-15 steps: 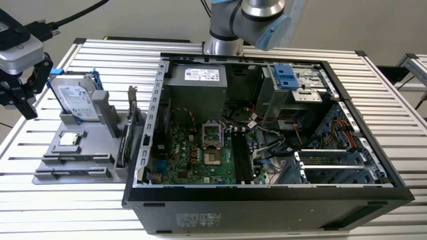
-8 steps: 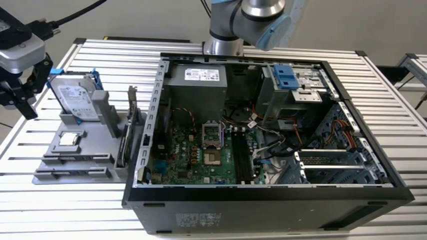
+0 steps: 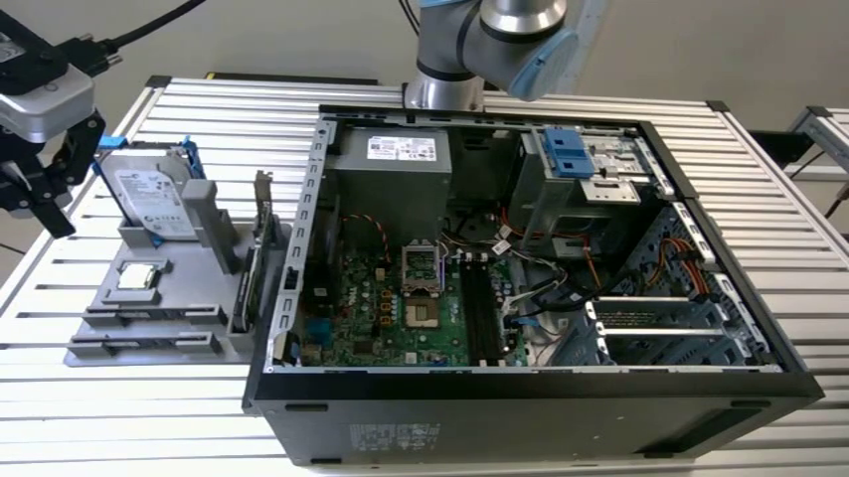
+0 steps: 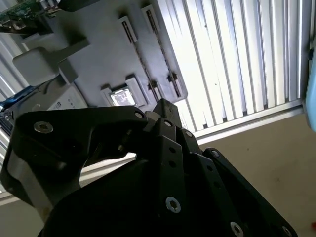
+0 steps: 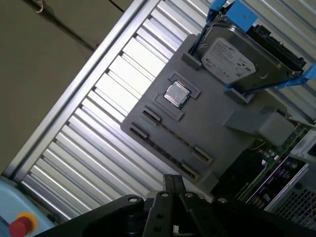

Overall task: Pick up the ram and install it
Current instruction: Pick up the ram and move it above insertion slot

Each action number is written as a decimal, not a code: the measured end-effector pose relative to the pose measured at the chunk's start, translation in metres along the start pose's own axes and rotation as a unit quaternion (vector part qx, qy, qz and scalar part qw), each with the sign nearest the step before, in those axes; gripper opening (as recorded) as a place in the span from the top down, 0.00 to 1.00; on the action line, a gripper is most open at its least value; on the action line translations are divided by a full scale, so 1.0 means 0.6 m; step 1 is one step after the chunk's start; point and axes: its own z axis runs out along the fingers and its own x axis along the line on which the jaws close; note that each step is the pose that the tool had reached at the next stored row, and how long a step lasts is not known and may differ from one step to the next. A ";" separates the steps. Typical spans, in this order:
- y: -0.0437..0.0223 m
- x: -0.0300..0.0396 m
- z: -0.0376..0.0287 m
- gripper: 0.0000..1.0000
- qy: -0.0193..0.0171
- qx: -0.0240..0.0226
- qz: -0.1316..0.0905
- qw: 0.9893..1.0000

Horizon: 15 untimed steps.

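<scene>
On grey tray point(image 3: 193, 290) beside case point(image 3: 531, 407): ram point(image 3: 245, 288) on edge, long axis along case wall; tool point(image 3: 47, 219) closed, empty.

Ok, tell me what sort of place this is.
Likely a robotics lab bench for computer assembly: an open computer case on a slatted metal table, a grey fixture holding a hard drive, and a robot arm.

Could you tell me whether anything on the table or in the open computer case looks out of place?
Nothing stands out. The hard drive stands seated in the gray holder, the processor chip lies flat in its recess, and the open computer case lies on the table. Nothing spilled or damaged shows.
</scene>
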 end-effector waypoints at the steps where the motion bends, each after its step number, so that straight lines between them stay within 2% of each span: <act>1: 0.000 0.000 0.000 1.00 0.000 0.000 -0.003 1.000; 5: 0.000 0.000 0.000 1.00 0.000 0.001 -0.013 1.000; 6: 0.000 0.000 0.000 1.00 0.000 0.001 -0.022 1.000; 15: 0.000 0.000 0.000 1.00 0.001 0.002 -0.044 0.999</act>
